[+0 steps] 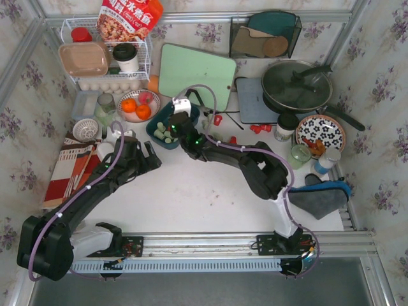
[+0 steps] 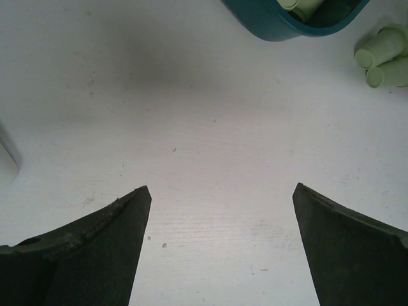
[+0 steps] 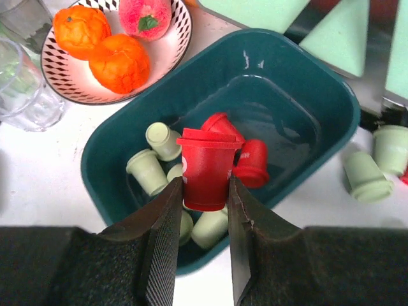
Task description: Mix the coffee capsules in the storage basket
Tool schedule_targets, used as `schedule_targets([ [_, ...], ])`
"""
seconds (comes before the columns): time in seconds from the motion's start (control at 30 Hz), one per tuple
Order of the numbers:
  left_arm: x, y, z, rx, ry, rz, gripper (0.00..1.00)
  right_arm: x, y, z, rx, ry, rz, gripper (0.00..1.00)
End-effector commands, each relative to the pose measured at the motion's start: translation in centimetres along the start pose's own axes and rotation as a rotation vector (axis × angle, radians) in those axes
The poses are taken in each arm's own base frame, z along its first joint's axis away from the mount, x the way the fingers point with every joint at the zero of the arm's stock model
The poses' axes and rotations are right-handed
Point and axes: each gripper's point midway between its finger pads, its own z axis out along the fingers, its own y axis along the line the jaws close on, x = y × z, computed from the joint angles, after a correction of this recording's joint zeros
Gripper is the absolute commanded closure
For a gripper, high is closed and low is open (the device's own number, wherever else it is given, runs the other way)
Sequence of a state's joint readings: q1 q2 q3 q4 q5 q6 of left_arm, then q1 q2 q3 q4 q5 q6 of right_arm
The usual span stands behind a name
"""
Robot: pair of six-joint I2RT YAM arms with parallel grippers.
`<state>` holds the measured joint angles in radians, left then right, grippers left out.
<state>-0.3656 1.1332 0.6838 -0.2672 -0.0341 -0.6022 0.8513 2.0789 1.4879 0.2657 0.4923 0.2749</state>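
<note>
The left gripper (image 2: 220,191) hung released, jaws spread wide with nothing between them. It was over bare table (image 2: 191,115), left of the storage basket (image 2: 274,25) and a little nearer the arm bases. Off the basket's far left corner sat a patterned plate (image 3: 175,38) with two oranges (image 3: 118,60) and a pink fruit (image 3: 145,14). The storage basket stood on the table, holding coffee capsules (image 3: 162,140): pale green ones along its left and near sides, and two red capsules (image 3: 253,162) lying tipped near its middle. The right gripper (image 3: 204,186) was over the basket's middle, clenched on a third red capsule (image 3: 205,167) by its narrow end, wide rim pointing away from the wrist. Just outside the basket's right wall, two green capsules (image 3: 366,178) lay on the table.
</note>
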Motion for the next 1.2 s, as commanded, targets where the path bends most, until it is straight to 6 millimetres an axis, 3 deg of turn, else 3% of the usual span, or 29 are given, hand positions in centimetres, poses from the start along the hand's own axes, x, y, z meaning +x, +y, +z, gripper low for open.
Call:
schedule_targets([
  [0.0,-0.8,-0.4,-0.2,0.02,-0.038,0.007,0.04,0.2,0.9,2.8,-0.044,-0.018,-0.023,0.72],
  [0.13,-0.8,-0.5,-0.3,0.034,-0.046,0.007,0.01,2.0,1.0,4.3,-0.069,0.013,0.015,0.68],
  [0.3,-0.7,-0.7,-0.2,0.042,-0.036,0.011,0.01,3.4,0.7,5.2,-0.117,0.061,0.065,0.54],
  [0.43,-0.8,-0.8,-0.4,0.048,-0.043,0.013,0.01,3.2,0.5,5.0,-0.14,0.093,0.088,0.48],
  [0.6,-0.7,-1.1,-0.5,0.073,-0.048,0.014,0.01,1.5,-0.1,3.8,-0.128,0.103,0.069,0.37],
  [0.73,-0.6,-1.9,-0.5,0.116,-0.041,0.025,0.0,-0.1,-0.7,1.9,-0.127,0.093,0.047,0.35],
  [0.83,-0.6,-2.6,-0.7,0.16,-0.044,0.044,0.0,-1.6,-1.6,-0.4,-0.124,0.073,0.036,0.33],
  [0.87,-0.6,-2.7,-0.8,0.172,-0.048,0.047,0.0,-2.9,-1.9,-1.6,-0.125,0.053,0.036,0.33],
  [1.17,-0.7,-3.6,-0.6,0.216,-0.078,0.111,0.0,-2.8,-8.0,-10.8,-0.045,0.021,-0.031,0.31],
])
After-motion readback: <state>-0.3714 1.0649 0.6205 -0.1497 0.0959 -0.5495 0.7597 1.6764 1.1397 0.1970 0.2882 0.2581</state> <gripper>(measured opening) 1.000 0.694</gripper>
